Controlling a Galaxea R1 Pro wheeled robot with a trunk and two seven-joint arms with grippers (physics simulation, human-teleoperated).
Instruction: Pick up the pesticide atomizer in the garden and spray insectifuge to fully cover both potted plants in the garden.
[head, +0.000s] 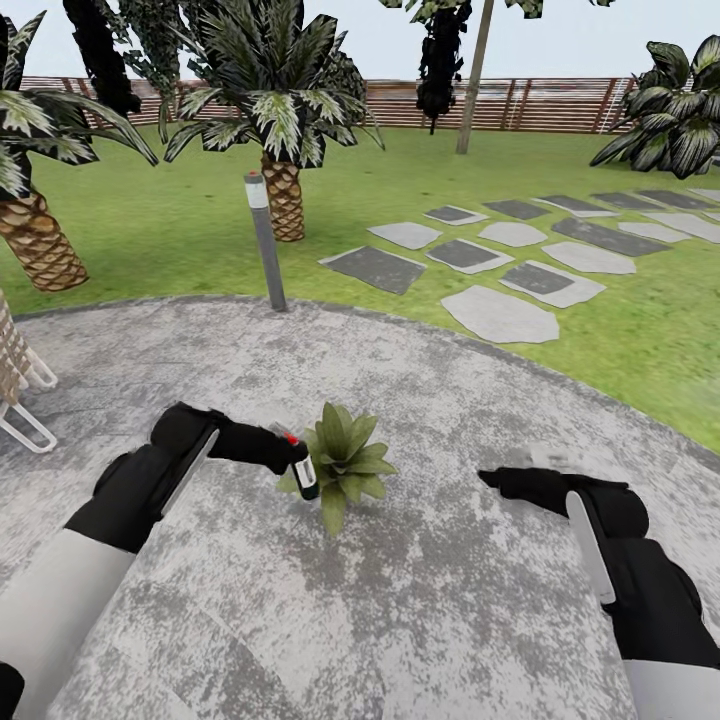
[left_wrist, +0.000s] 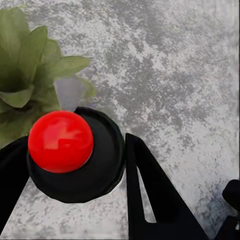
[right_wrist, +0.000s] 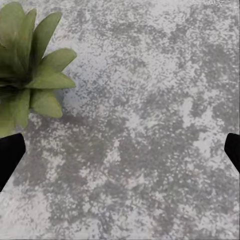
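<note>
Green atomizer (head: 305, 478) in left pincer (head: 290, 455) | beside potted plant (head: 345, 462) | right pincer (head: 500, 478) wide

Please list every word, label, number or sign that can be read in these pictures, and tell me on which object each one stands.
There is no readable text in any view.
The pesticide atomizer, held in the left hand beside the potted plant, has a pale patch on its dark body, too small and blurred to read.
Its red top bears no marking.
The grey post and fence carry no signs.
</note>
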